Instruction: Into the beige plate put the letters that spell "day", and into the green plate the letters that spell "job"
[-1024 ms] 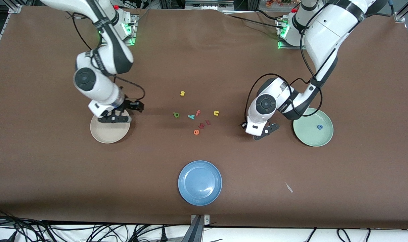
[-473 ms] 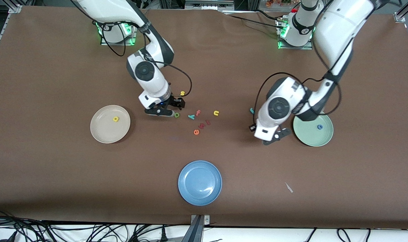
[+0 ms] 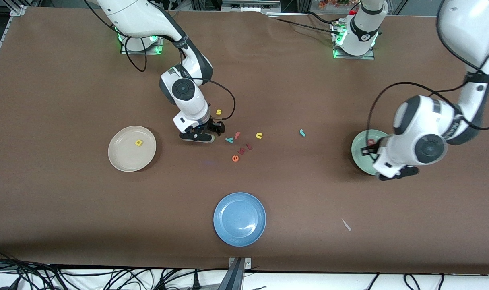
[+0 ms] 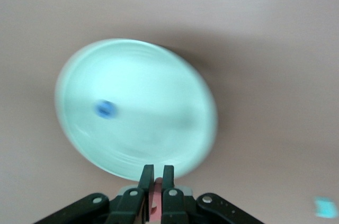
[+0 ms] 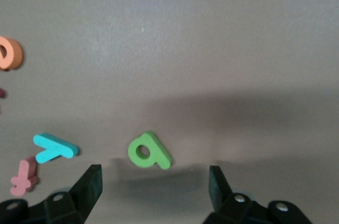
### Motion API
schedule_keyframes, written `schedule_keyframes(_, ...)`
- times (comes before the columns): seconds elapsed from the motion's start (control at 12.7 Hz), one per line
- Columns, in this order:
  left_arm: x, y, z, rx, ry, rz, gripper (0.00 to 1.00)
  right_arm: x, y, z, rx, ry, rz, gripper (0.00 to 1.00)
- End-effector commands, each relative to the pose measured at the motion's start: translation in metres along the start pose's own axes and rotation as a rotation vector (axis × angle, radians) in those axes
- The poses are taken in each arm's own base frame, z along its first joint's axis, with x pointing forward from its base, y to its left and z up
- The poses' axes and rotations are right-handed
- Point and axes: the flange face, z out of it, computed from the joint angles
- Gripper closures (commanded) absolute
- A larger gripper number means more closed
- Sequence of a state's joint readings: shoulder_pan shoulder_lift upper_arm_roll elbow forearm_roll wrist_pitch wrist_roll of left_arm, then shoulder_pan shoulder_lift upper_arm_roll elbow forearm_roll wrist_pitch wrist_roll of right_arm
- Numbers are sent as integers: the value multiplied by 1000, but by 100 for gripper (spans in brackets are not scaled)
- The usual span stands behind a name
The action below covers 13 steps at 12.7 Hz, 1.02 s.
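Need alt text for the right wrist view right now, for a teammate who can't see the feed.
The right gripper hangs open just above the brown table, its two black fingers on either side of a green "a". A teal "y", a pink "f" and an orange "e" lie off to one side.

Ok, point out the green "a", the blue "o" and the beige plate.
green "a" (image 5: 148, 151): right wrist view, its ring.
blue "o" (image 4: 105, 109): left wrist view, its middle.
beige plate (image 3: 125, 159): front view, bare floor.

We are seeing a dull brown cloth table cover (image 3: 67, 209), soft foam letters (image 5: 149, 151), and a smooth, shiny blue plate (image 3: 239, 237).
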State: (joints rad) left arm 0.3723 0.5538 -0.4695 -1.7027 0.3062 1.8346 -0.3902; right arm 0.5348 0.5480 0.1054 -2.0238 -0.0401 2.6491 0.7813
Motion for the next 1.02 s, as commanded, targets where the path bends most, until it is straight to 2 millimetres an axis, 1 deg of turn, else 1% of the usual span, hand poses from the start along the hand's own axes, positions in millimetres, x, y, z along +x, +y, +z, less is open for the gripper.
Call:
schedule_keyframes(0.0, 22, -13, 47, 13, 4, 79, 100, 10, 1, 4, -20, 26, -10, 12)
schedule_keyframes(0.08, 24, -11, 58, 4, -5, 75, 100, 10, -1, 9, -22, 22, -4, 12)
schedule_keyframes(0.16, 25, -10, 59, -3, -8, 67, 72, 8, -3, 13, -26, 20, 9, 12)
schedule_keyframes(0.24, 23, -8, 55, -9, -10, 59, 45, 7, -3, 15, -31, 21, 6, 12)
schedule_keyframes(0.32, 19, -1, 47, -7, -2, 33, 0, 6, -2, 18, -35, 18, 4, 12)
schedule_keyframes(0.39, 12, 13, 27, -7, 11, 16, 0, 6, -2, 18, -35, 19, 3, 17)
schedule_keyframes(0.47, -1, 33, 7, -14, 1, 9, 0, 6, -2, 19, -36, 22, -4, 24)
schedule_keyframes(0.55, -18, 57, -15, -36, -1, -17, 0, 6, -2, 21, -42, 23, -13, 32)
schedule_keyframes(0.63, -35, 86, -29, -61, 1, -53, 0, 5, -1, 24, -45, 20, -14, 43)
schedule_keyframes(0.71, -50, 114, -34, -72, -4, -90, 2, 5, -2, 23, -45, 22, -16, 59)
schedule_keyframes(0.79, -68, 146, -31, -72, -13, -122, 4, 5, -2, 23, -45, 22, -20, 74)
schedule_keyframes(0.87, -85, 176, -21, -54, -20, -136, 7, 5, -2, 23, -45, 22, -20, 86)
schedule_keyframes(0.95, -98, 199, -7, -44, -26, -150, 7, 6, 0, 22, -46, 25, -24, 92)
